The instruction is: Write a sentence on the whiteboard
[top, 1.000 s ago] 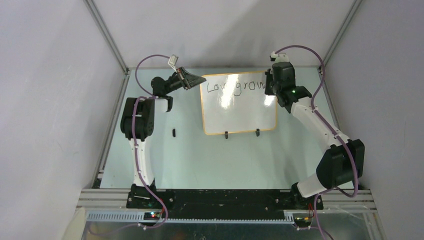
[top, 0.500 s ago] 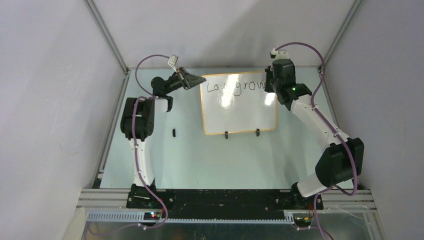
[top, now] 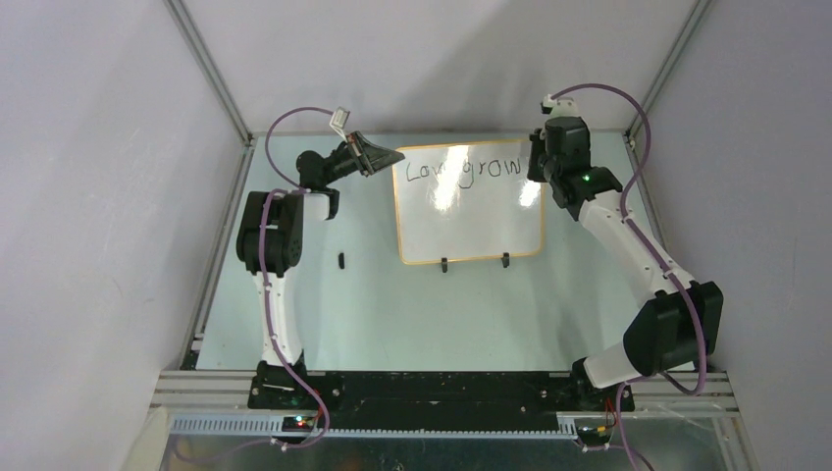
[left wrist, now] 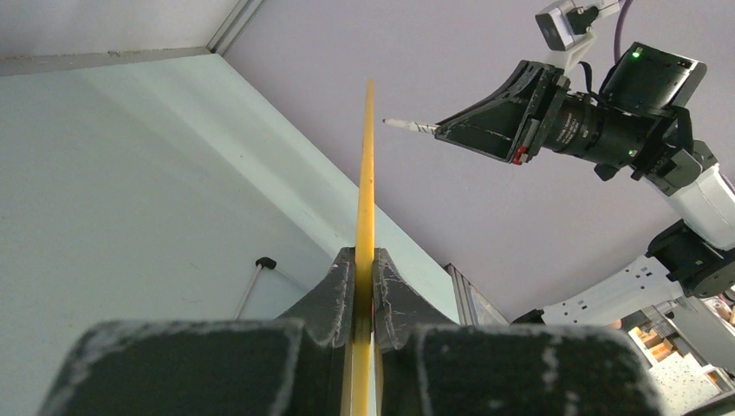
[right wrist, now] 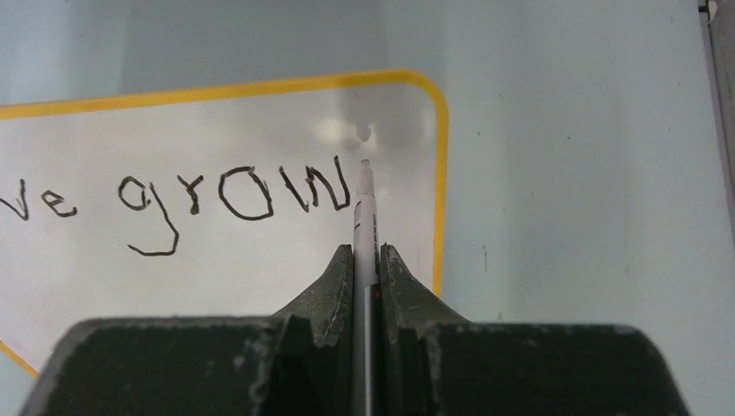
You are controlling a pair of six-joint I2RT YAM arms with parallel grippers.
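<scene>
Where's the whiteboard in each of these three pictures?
Top: whiteboard, far middle of the table.
Left wrist: edge-on, a yellow line clamped in the left gripper.
Right wrist: upper left, with lettering.
Shared landmark: the right gripper holding the pen.

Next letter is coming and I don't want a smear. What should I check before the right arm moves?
1. Board held: left gripper shut on the edge of the whiteboard: ok.
2. Pen held: right gripper shut on the marker, straight between the fingers: ok.
3. Start position: writing reads "Love grow", and the tip sits just right of the w: ok.
4. Room for one more letter before the right rim: ok, but tight.
5. Tip touching the board: cannot tell. The left wrist view hints at a small gap.
6. Stray item: small black piece on the table, away from both arms: ok.
</scene>
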